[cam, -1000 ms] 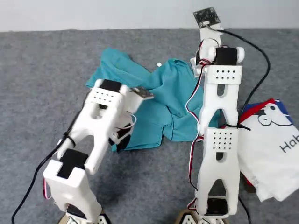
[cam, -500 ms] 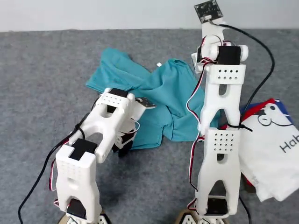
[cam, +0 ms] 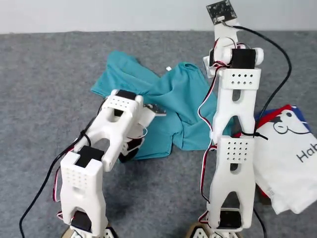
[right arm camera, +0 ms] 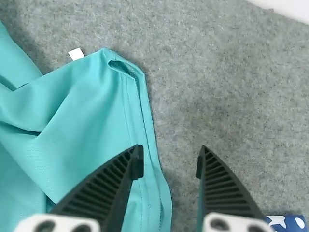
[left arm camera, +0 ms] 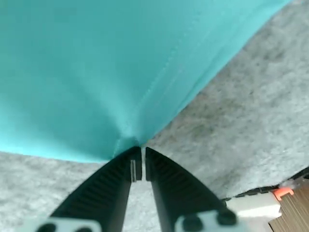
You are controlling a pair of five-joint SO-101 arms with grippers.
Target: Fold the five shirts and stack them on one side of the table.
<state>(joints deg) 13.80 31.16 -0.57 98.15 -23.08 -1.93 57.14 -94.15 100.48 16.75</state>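
A crumpled teal shirt (cam: 163,101) lies in the middle of the grey table. My left gripper (left arm camera: 141,162) is shut on the shirt's near hem, and the teal cloth (left arm camera: 96,72) stretches away from its black fingertips. In the high view the left arm (cam: 116,124) bends low over the shirt's near left corner. My right gripper (right arm camera: 166,162) stands open above the shirt's far right edge (right arm camera: 140,111), by the collar with its small white tag (right arm camera: 75,54). The right arm (cam: 235,99) stretches far across the table.
A folded white shirt (cam: 287,158) with a bear print lies on top of a red and a blue one at the right edge of the table. Bare grey carpet (cam: 44,79) lies to the left and beyond the teal shirt. A pale wall runs along the far edge.
The left arm has lowered a little to the teal shirt and closed its gripper. The teal shirt's near corner shifted slightly. The right arm barely moved.
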